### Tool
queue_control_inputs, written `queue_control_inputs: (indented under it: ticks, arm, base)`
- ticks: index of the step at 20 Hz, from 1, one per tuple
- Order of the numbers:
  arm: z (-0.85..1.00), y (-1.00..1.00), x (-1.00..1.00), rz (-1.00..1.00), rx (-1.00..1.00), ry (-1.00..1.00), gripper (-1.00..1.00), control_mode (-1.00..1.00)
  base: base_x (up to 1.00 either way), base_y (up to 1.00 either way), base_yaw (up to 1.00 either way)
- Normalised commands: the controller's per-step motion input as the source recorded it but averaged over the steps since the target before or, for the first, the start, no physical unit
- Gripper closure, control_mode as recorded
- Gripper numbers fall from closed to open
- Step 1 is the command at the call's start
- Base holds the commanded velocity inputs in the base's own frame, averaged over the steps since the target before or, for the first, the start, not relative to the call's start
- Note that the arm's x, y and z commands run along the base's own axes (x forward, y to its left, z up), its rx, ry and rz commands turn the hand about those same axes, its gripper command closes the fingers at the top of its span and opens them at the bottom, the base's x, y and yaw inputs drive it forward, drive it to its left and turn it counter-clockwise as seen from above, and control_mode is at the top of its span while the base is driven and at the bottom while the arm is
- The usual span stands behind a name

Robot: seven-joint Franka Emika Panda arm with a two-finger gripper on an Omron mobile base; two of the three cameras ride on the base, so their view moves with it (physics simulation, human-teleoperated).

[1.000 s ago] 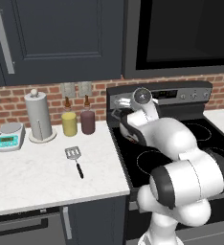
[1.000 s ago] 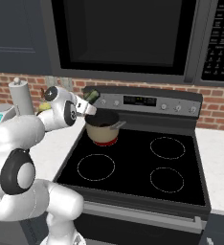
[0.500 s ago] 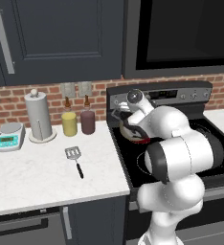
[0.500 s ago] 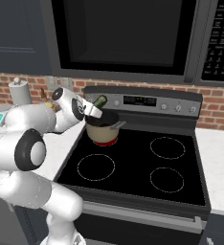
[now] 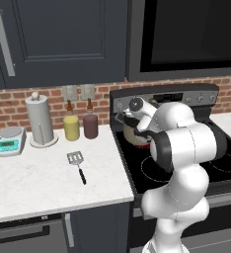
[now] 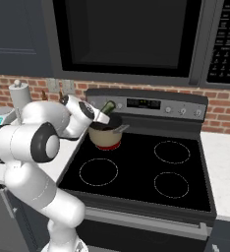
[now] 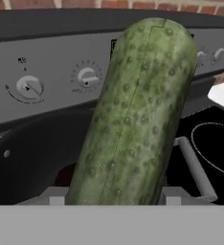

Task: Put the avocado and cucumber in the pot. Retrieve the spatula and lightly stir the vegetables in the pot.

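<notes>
The cucumber (image 7: pixel 133 115) is pinched between the fingers of the claw (image 6: pixel 105 114) and is held above the pot (image 6: pixel 106 136), with its free end tilted up toward the control panel (image 6: pixel 149 104) of the stove (image 6: pixel 141 167). In the hand view, the cucumber rises from between the two finger tips and hides much of the pot's dark interior behind it; one grey side handle (image 7: pixel 195 167) of the pot is seen to its right, and two round knobs (image 7: pixel 28 87) of the control panel are seen to its left. The pot is placed on the rear left burner of the stove, just beside the edge of the white surface (image 5: pixel 33 183). In the left base view, the pot (image 5: pixel 135 138) is largely covered by the robot's own white arm, so that only part of its side is seen. Whether the avocado lies inside the pot cannot be told. The spatula (image 5: pixel 77 164) lies flat on the surface, well apart from the pot, with its slotted head pointing toward the brick wall. Behind it, a yellow bottle (image 5: pixel 71 125) and a dark red bottle (image 5: pixel 91 123) are set side by side near the wall, with a paper towel roll (image 5: pixel 40 121) and a small kitchen scale (image 5: pixel 10 141) further left. A microwave (image 6: pixel 136 39) is mounted above the stove.
</notes>
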Motion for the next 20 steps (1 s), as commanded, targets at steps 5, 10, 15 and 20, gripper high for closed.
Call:
queue_control_inputs:
  ticks: [5, 10, 15, 20]
  arm:
    - [-0.14, -0.04, 0.0, -0.01, 0.0, 0.01, 1.0, -1.0]
    - [0.0, -0.09, 0.0, -0.01, 0.0, 0.0, 1.0, -1.0]
    - [0.0, -0.13, 0.0, -0.03, 0.0, 0.0, 1.0, -1.0]
    - [0.0, -0.03, 0.0, -0.03, 0.0, 0.03, 1.0, -1.0]
  base:
    - [0.0, 0.0, 0.0]
    - [0.0, 0.0, 0.0]
    - [0.0, 0.0, 0.0]
    - [0.0, 0.0, 0.0]
